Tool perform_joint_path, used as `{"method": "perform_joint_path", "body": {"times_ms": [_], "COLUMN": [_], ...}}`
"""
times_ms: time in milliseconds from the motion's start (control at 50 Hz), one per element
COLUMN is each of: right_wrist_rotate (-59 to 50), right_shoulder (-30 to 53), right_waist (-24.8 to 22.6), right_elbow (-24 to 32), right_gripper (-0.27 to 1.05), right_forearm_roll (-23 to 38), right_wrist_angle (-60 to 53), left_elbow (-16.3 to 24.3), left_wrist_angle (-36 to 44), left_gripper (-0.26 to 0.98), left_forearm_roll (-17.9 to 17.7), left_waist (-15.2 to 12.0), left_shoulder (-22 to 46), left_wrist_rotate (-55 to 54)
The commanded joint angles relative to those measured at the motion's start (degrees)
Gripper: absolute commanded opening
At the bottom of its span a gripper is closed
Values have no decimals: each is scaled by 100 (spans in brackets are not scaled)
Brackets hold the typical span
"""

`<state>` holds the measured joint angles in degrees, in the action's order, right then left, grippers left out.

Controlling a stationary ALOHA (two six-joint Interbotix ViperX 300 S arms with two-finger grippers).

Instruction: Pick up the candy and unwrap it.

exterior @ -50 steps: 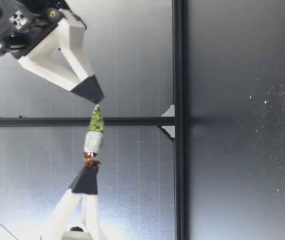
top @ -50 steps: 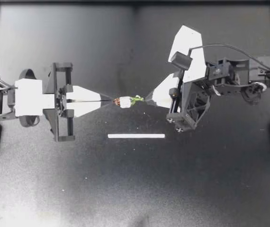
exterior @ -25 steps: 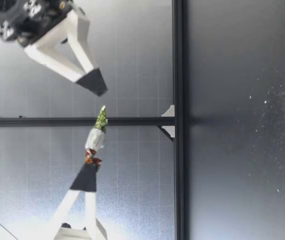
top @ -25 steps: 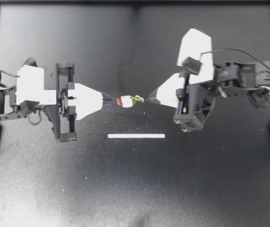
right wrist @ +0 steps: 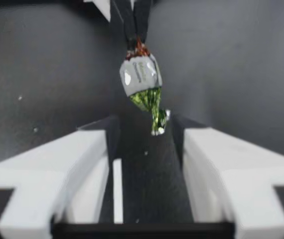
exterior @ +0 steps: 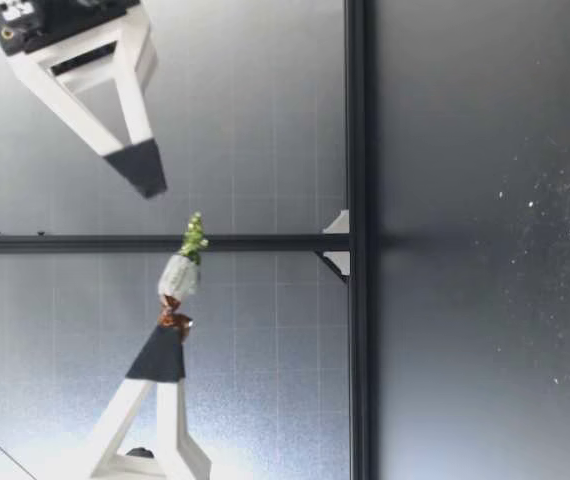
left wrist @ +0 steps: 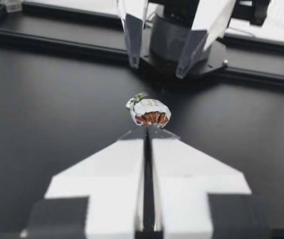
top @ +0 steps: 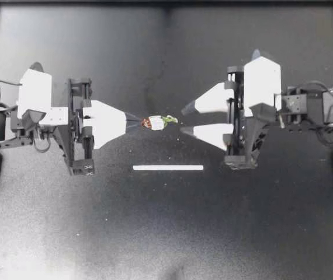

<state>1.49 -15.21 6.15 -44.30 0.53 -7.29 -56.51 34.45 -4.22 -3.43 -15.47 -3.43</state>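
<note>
Even overhead light; pale glare on table (top: 32, 251).

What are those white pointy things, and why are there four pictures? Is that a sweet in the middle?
The white pointy things are grippers, the pinching hands of two robot arms. One picture looks straight down on the black table. One looks across it from table height. The other two come from small cameras on the arms' wrists. Yes, it is a sweet. My left gripper is pinched shut on the brown twisted end of the candy and holds it in the air above the table. My right gripper is open. The candy's green end is close to its fingertips, but they are not gripping it. A white strip lies on the table.
</note>
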Motion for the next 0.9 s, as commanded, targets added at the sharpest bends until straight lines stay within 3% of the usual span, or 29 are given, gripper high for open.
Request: {"method": "perform_joint_path", "body": {"times_ms": [0, 360, 560, 740, 880], "right_wrist_rotate": [44, 185, 149, 26, -229], "right_shoulder": [26, 378, 343, 149, -105], "right_waist": [-35, -35, -35, -26, -35], "right_elbow": [97, 281, 290, 193, 9], "right_gripper": [51, 44, 21, -11, -22], "right_forearm_roll": [26, 26, 26, -35, -53], "right_wrist_angle": [-211, -255, -246, -132, -141], "left_elbow": [114, 114, 79, 18, -53], "left_wrist_angle": [105, 149, 149, 149, 149], "left_gripper": [-16, -16, -16, -16, -16], "left_forearm_roll": [18, 26, 26, 26, -18], "left_waist": [-9, 18, 26, 26, 26], "left_shoulder": [-97, -105, -97, -123, -132], "left_wrist_rotate": [-26, -70, -105, -114, -141]}}
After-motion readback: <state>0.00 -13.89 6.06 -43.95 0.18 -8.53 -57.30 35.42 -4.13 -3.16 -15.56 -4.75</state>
